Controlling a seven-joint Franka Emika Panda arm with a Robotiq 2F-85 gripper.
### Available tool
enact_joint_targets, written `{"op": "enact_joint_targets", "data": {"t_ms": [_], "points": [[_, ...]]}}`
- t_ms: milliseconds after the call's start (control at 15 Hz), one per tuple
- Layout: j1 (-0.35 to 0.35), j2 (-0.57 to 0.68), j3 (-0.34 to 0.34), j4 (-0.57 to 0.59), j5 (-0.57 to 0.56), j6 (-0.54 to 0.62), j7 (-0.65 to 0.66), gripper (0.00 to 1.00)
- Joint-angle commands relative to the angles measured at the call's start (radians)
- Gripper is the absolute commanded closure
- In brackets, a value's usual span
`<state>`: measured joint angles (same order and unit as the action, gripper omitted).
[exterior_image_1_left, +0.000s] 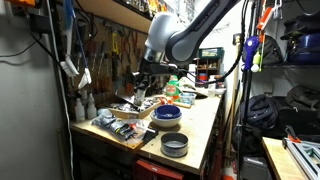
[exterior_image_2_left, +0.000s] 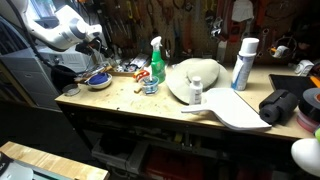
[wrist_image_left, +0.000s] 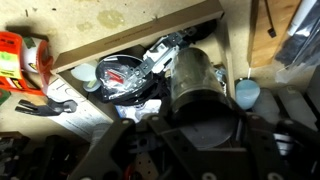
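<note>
Holding a clear jar (wrist_image_left: 197, 85) above the surface, the gripper (exterior_image_1_left: 149, 77) is partly open.

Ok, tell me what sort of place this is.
Most likely a home workshop or garage: hand tools hang on the wall behind a worn wooden workbench, and a green spray bottle and a spray can stand among the clutter on it.

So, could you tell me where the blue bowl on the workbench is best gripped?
Probably its rim, from straight above: the blue bowl sits upright and looks too wide to span, so put one finger inside and one outside. Take the edge facing the grey tin, away from the tool tray.
</note>
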<state>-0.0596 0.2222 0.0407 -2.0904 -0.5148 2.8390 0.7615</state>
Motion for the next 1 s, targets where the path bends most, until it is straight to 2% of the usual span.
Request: {"op": "enact_joint_targets", "data": {"t_ms": [0,333,800,867,933], "points": [[0.025,0.078,-0.011,0.09,-0.036,0.007,0.036,0.71],[0.052,0.153,-0.014,0.178,-0.033,-0.028,0.024,0.71],[0.072,0.204,-0.031,0.244,-0.04,-0.086,0.032,0.71],[0.072,0.207,-0.029,0.251,-0.032,-0.114,0.016,0.71],[0.129,0.196,-0.082,0.244,0.068,-0.162,-0.083,0.71]]}}
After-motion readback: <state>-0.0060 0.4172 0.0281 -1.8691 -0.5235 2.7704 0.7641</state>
